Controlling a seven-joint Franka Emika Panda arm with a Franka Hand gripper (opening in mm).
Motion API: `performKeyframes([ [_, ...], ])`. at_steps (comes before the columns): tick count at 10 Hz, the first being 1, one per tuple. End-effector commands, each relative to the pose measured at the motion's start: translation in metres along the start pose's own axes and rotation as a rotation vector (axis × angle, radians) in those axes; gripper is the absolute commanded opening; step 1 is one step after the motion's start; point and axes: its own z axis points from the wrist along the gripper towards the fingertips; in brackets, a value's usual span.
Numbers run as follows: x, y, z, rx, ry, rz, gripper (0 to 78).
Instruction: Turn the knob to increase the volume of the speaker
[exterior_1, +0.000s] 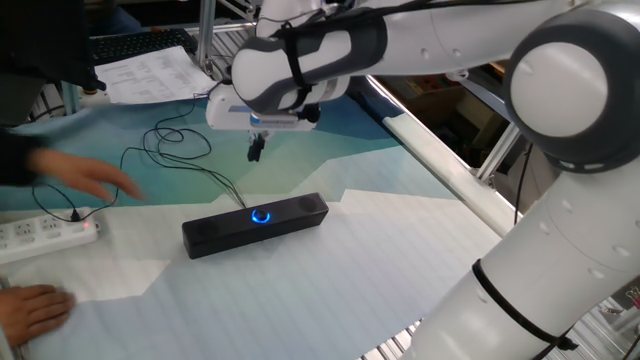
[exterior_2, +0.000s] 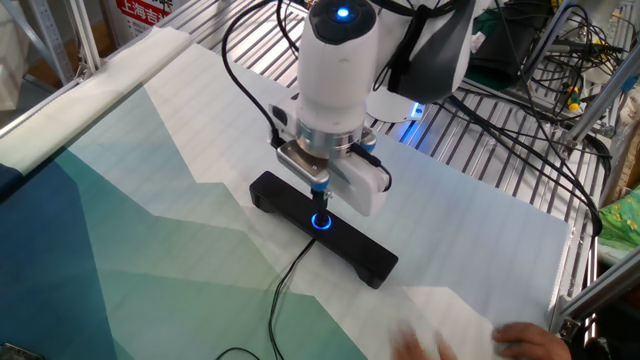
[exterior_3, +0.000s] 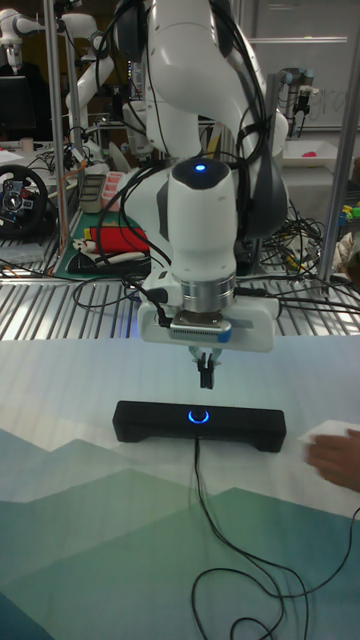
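- The table (exterior_1: 330, 290) fills the lower part of each view under a teal-and-white patterned cloth; a person's hand (exterior_1: 95, 182) shows blurred at the left edge of one fixed view, near a white power strip (exterior_1: 40, 236).
- The speaker (exterior_1: 255, 226) lies flat at the centre of the cloth. In the tall fixed view its long axis runs left to right across the frame; in the other fixed view it runs on a diagonal, upper left to lower right. A thin black cable (exterior_3: 205, 500) trails from its middle toward the bottom of that tall frame.
- The knob (exterior_3: 199, 416), ringed in blue light, sits at the middle of the speaker's length, on its upper face.
- The gripper (exterior_3: 205, 376) hangs on the single arm just above the knob, pointing straight down and clear of it. My reading is that the coming move is a straight descent.
- The fingers (exterior_1: 256, 147) stand nearly together, with little or no gap visible between them, and they hold and touch nothing.
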Motion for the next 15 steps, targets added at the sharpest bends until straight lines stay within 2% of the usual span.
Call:
performKeyframes([
  [1,0.015,-0.006,0.005,0.001,-0.005,-0.011,0.0],
  [4,0.024,-0.012,0.013,0.020,-0.014,-0.018,0.0],
  [11,0.031,-0.020,0.037,0.025,-0.015,-0.007,0.0],
  [15,0.036,-0.028,0.051,0.020,-0.032,-0.022,0.0],
])
